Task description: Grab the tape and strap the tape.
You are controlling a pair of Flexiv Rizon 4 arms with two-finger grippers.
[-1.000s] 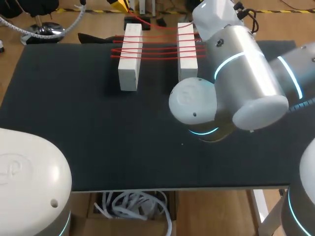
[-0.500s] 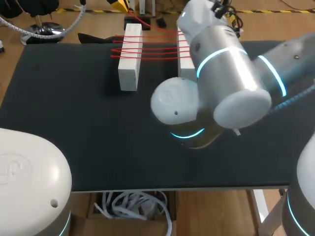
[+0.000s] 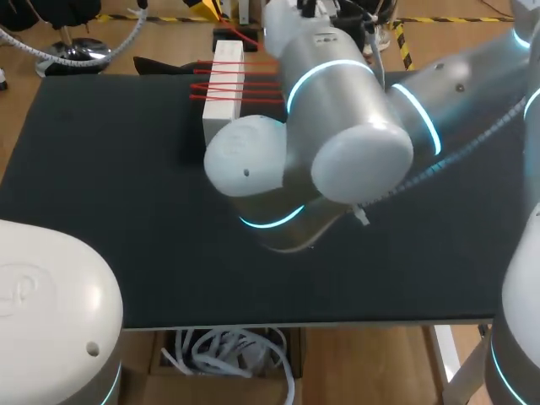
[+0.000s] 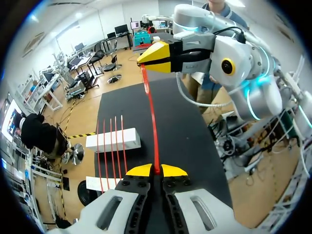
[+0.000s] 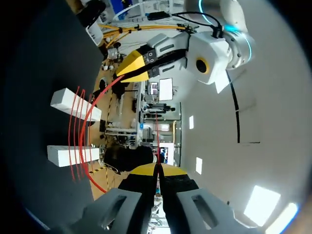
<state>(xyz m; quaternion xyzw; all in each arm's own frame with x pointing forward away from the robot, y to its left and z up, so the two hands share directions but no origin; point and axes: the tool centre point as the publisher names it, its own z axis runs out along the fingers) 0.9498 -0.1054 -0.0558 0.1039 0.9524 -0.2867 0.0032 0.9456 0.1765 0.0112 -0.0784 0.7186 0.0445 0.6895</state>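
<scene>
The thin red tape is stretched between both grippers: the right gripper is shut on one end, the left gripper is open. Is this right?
One thing is wrong: the left gripper is not open. The left wrist view shows it shut on the thin red tape. The rest stands: the right gripper is shut on the other end.

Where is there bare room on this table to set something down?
The widest bare patch of the black table lies between its left edge and the white block. A narrower strip runs along the near edge, in front of the right arm. The far middle is crowded: block, red tape strands and that arm.
</scene>
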